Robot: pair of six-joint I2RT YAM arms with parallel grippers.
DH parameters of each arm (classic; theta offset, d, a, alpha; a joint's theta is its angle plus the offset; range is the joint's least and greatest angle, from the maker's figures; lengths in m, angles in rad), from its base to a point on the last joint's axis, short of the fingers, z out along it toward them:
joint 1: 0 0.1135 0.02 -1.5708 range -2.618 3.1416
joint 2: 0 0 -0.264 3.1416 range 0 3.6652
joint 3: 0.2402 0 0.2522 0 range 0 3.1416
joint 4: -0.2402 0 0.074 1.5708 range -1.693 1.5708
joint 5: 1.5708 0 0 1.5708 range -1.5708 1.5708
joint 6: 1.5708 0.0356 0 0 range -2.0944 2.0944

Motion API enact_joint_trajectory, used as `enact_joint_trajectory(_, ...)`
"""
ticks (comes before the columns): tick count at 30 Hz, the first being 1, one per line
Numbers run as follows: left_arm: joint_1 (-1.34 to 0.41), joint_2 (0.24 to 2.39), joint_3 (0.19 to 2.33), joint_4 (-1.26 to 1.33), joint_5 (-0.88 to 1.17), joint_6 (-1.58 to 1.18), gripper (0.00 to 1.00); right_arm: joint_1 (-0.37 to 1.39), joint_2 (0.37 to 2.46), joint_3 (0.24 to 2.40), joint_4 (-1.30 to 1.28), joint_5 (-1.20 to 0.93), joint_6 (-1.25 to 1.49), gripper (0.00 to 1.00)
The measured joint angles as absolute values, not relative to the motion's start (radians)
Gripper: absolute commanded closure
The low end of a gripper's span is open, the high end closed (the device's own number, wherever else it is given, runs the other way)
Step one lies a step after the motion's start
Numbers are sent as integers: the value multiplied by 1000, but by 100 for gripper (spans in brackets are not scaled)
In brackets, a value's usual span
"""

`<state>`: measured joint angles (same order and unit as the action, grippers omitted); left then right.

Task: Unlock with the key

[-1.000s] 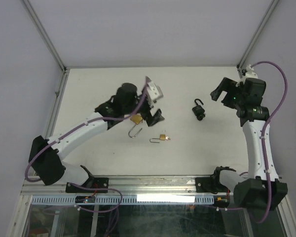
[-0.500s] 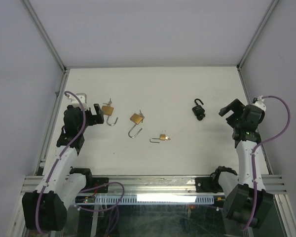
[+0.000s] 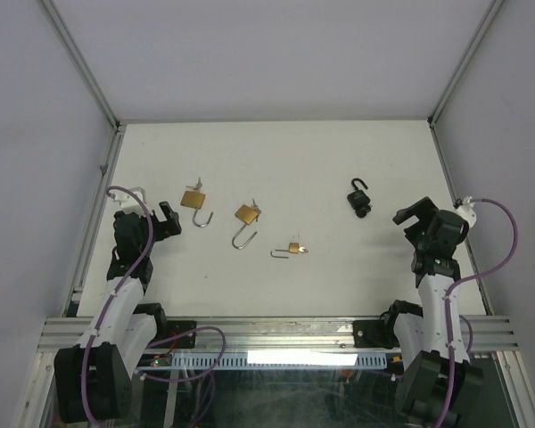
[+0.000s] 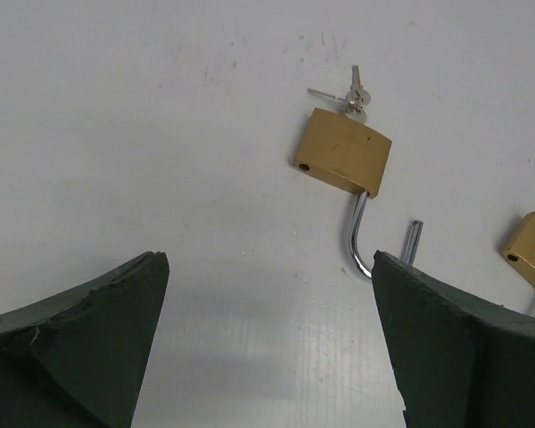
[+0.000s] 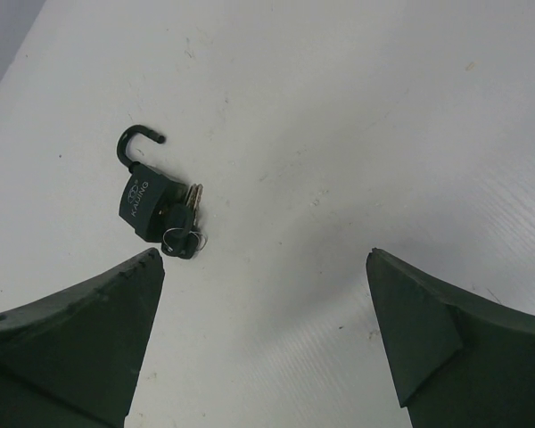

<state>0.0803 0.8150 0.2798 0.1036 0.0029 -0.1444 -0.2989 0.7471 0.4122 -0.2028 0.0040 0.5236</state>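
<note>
Left hand (image 4: 269,263) spread wide, empty, near brass padlock (image 4: 343,163); right hand (image 5: 264,257) likewise, empty

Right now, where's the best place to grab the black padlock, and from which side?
Probably its body, from straight above, closing across the two narrow sides. The black padlock lies flat, its open shackle sticks out one end and the keys bunch by the other, so those sides look freest.
</note>
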Motion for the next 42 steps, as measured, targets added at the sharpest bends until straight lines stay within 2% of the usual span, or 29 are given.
enact_joint_trajectory(10,80,793,189,256,-98,-147,1,-299,720,401,-155,11,525,1)
enact_joint_trajectory(32,80,809,88,478,-177,-111,1,-299,489,133,93,76,472,1)
enact_joint_trajectory(37,80,812,39,601,-254,-104,1,-299,451,90,132,74,442,1)
enact_joint_trajectory(42,80,812,12,686,-247,-57,1,-299,440,55,183,63,426,1)
